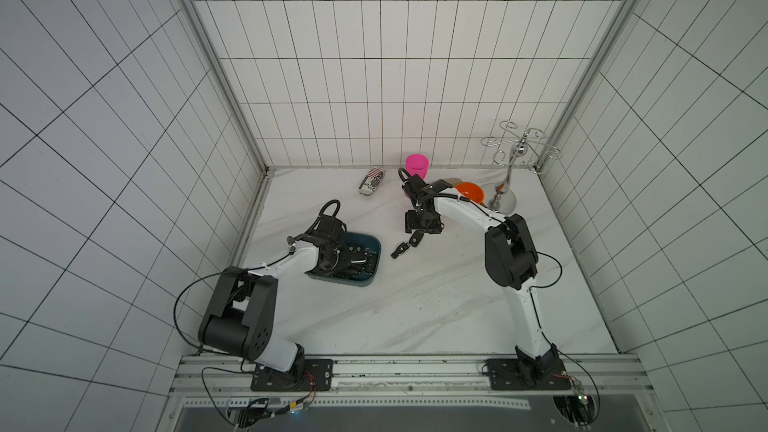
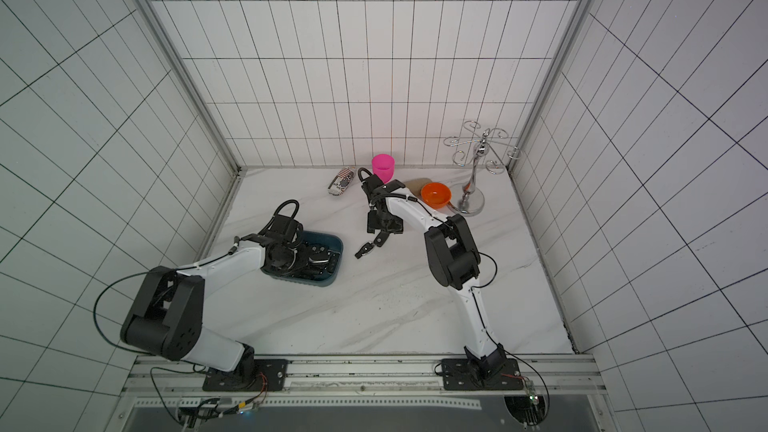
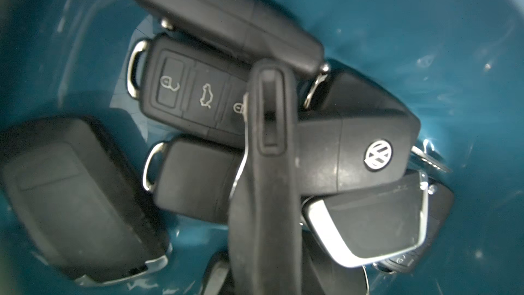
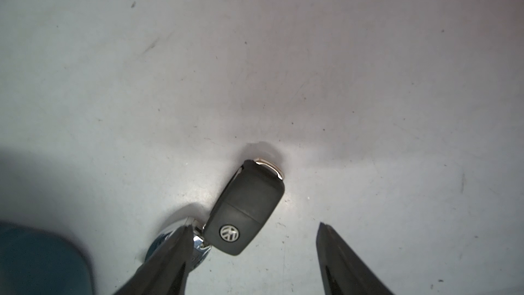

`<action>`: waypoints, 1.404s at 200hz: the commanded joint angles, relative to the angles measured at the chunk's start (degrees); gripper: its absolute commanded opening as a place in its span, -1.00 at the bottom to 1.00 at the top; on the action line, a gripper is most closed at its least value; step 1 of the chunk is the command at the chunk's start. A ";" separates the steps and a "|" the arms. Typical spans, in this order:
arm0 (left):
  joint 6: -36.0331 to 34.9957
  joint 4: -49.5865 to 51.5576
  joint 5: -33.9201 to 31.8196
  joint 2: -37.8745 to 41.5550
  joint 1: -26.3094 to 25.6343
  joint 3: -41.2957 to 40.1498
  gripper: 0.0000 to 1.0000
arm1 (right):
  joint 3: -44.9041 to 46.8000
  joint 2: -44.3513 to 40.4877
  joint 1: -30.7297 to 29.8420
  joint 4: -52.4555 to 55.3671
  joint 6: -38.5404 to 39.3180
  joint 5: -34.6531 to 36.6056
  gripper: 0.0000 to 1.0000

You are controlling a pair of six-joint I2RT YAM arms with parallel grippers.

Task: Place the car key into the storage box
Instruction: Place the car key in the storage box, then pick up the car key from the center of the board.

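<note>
The teal-blue storage box (image 1: 372, 245) (image 2: 339, 243) stands left of the table's middle with several black car keys in it. My left gripper (image 1: 341, 263) reaches down into the box. In the left wrist view it is shut on a black car key (image 3: 269, 143), held edge-on above the pile over the box floor (image 3: 425, 52). Another car key (image 1: 402, 249) (image 2: 365, 249) (image 4: 246, 211) lies on the white table just right of the box. My right gripper (image 4: 252, 227) (image 1: 415, 238) hangs open over this key's badge end. One fingertip (image 4: 181, 239) partly covers the shiny chrome piece beside it.
At the back stand a pink cup (image 1: 417, 164), an orange bowl (image 1: 471, 193) and a chrome hook stand (image 1: 505, 197). A patterned pouch (image 1: 372, 180) lies left of the cup. A corner of the box (image 4: 37, 265) shows in the right wrist view. Tiled walls enclose three sides.
</note>
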State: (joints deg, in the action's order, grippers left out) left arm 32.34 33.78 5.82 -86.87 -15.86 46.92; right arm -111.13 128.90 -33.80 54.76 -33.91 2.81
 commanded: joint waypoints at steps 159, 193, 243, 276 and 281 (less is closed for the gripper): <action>0.11 0.93 3.31 3.63 0.15 -2.44 0.44 | -6.67 6.58 -0.10 4.08 -14.96 -0.85 0.39; 0.52 2.53 5.09 5.80 0.19 -1.36 0.46 | -6.10 7.78 0.13 2.98 -14.96 -1.20 0.26; 0.40 8.18 7.48 13.98 0.17 2.95 0.97 | -4.87 8.61 0.45 2.59 -14.96 -2.56 -0.02; -0.82 10.54 8.00 23.68 -0.01 5.86 0.97 | -3.39 7.67 0.57 1.79 -14.96 -2.28 -0.31; -1.46 9.79 7.97 25.70 -0.09 5.68 0.97 | -3.12 7.52 0.65 1.59 -14.96 -2.36 -0.39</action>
State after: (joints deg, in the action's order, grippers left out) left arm 32.73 42.26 13.06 -68.82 -15.86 50.61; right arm -115.98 136.16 -33.65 57.23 -47.83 1.02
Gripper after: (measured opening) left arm 0.985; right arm 0.361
